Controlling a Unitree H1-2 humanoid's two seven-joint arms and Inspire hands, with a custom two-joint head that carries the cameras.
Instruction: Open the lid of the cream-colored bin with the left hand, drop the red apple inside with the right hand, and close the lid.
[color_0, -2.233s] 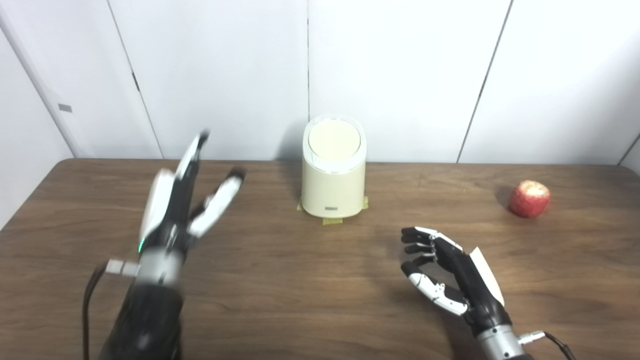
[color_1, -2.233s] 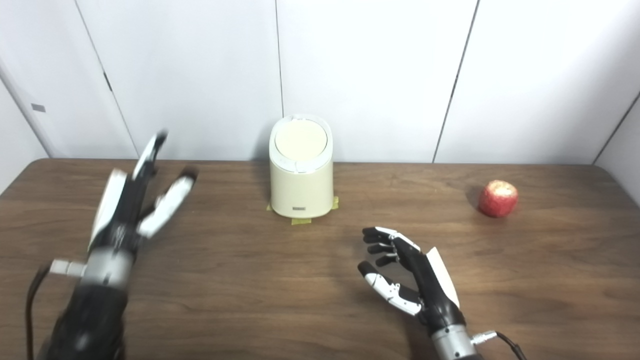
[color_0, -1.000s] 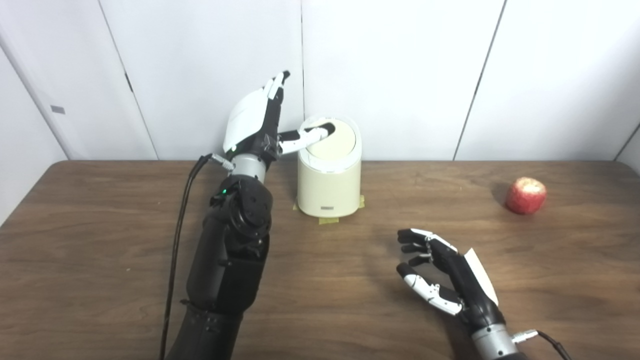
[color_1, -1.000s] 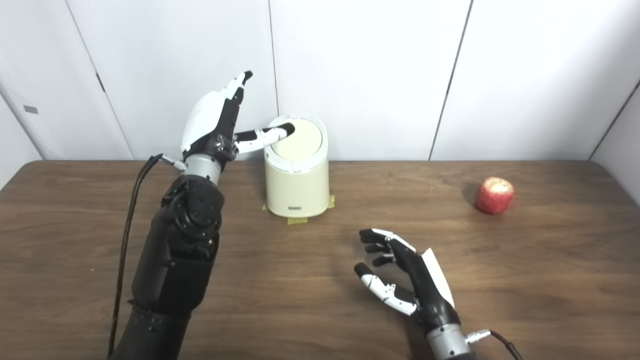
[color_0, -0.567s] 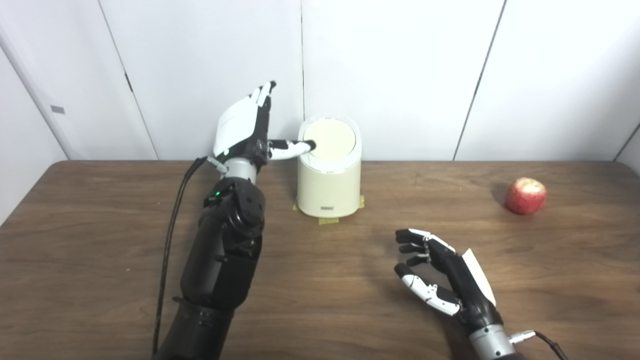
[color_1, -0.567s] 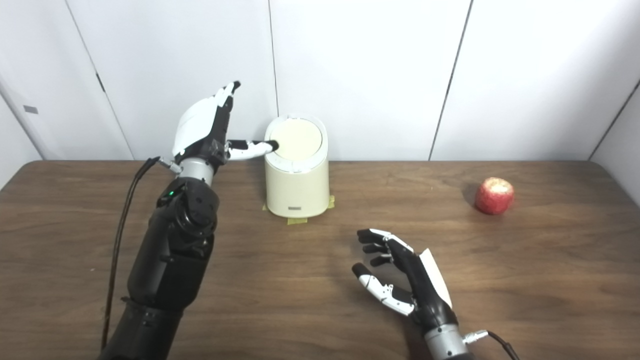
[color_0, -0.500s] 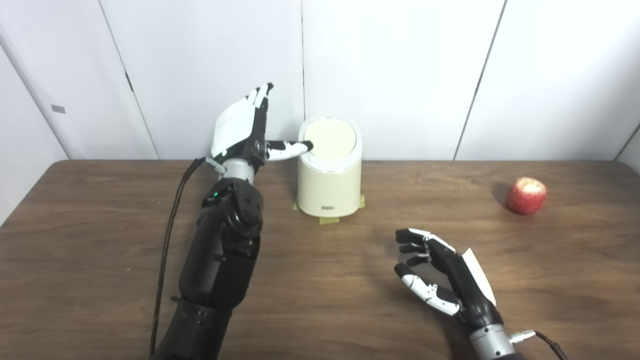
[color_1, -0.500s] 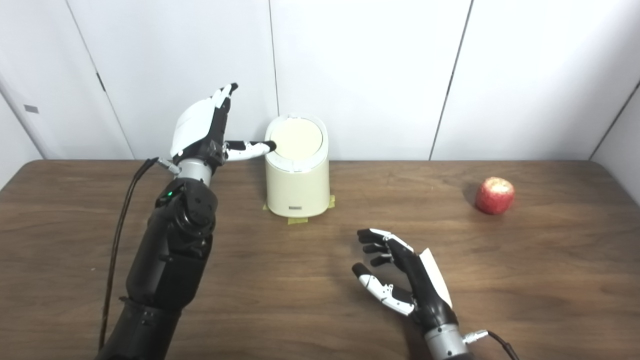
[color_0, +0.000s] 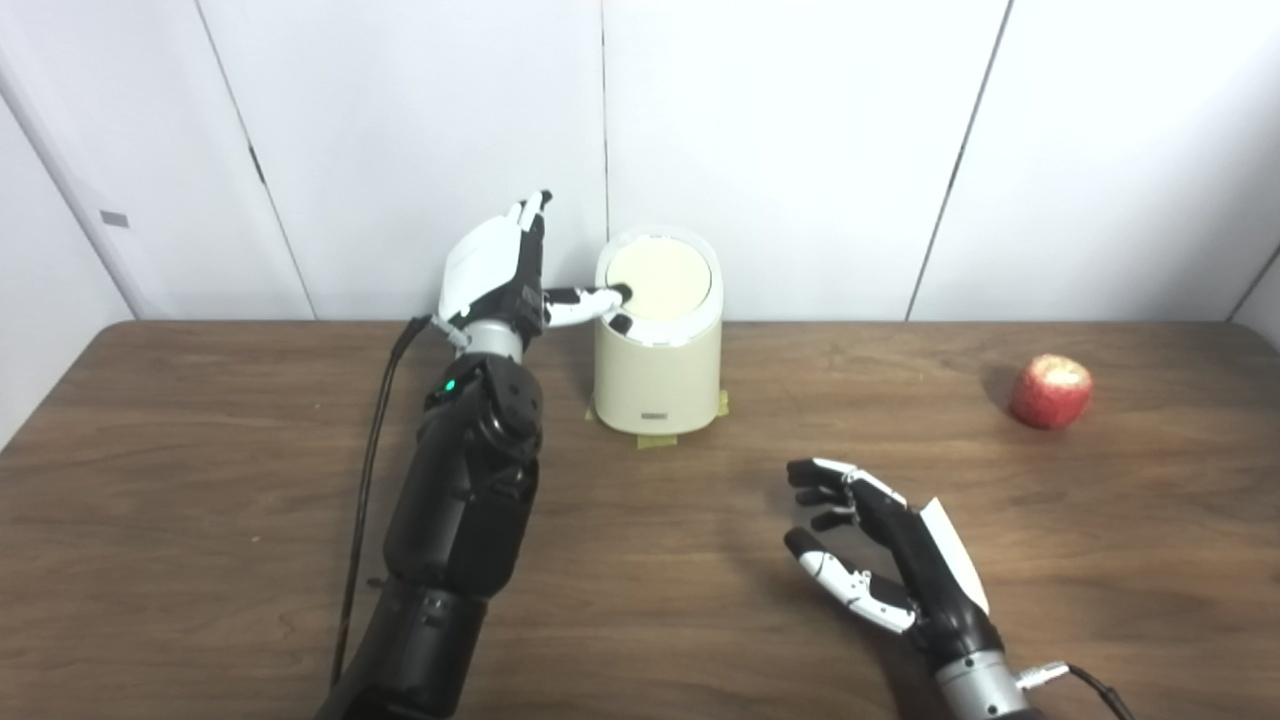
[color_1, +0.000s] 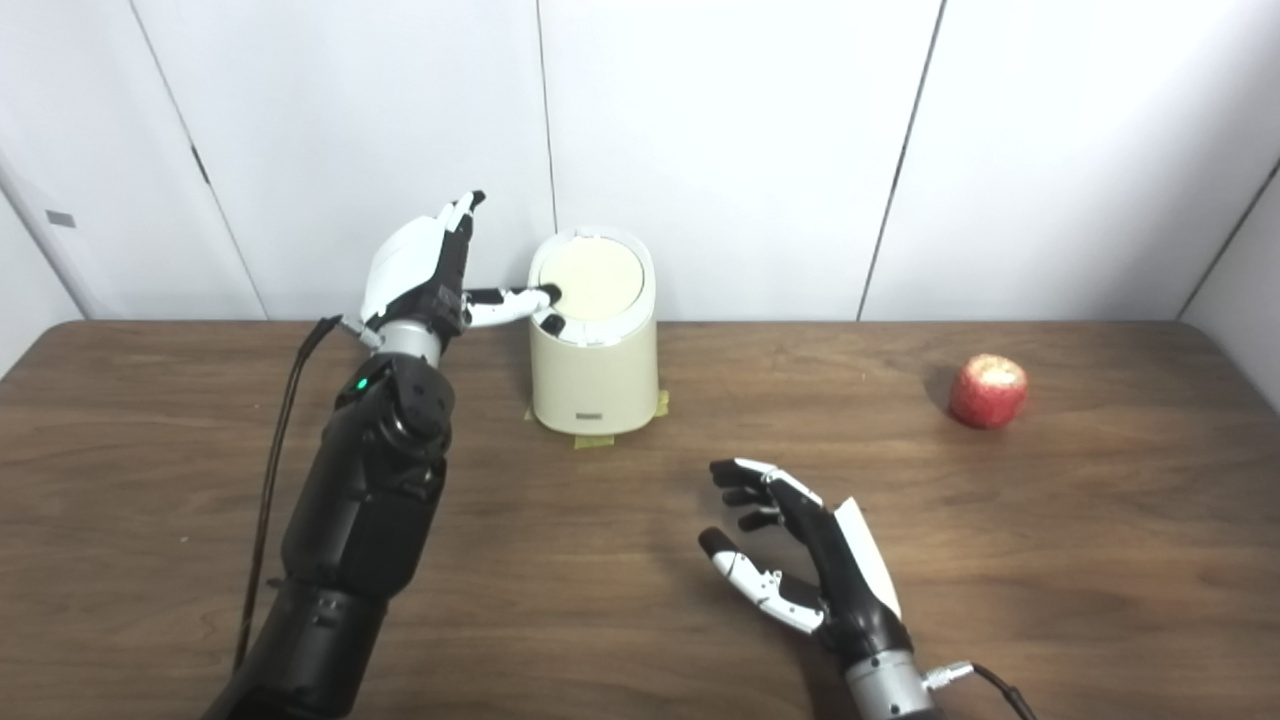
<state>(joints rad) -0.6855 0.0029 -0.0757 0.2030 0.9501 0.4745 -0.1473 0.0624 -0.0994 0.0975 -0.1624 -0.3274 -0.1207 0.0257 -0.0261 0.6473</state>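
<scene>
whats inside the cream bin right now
Cannot be seen: the round cream lid still covers the cream-colored bin. The left hand touches the lid's left edge; the red apple lies outside on the wooden table.

I see table (color_0: 200, 560): dark wood grain, matt. Bin (color_0: 658, 375): smooth cream plastic, slight sheen; lid (color_0: 660, 280) matt. Apple (color_0: 1052, 392): red, dull, mottled skin. Left hand (color_0: 497, 272), right hand (color_0: 890, 570): glossy white and black plastic shells.
</scene>
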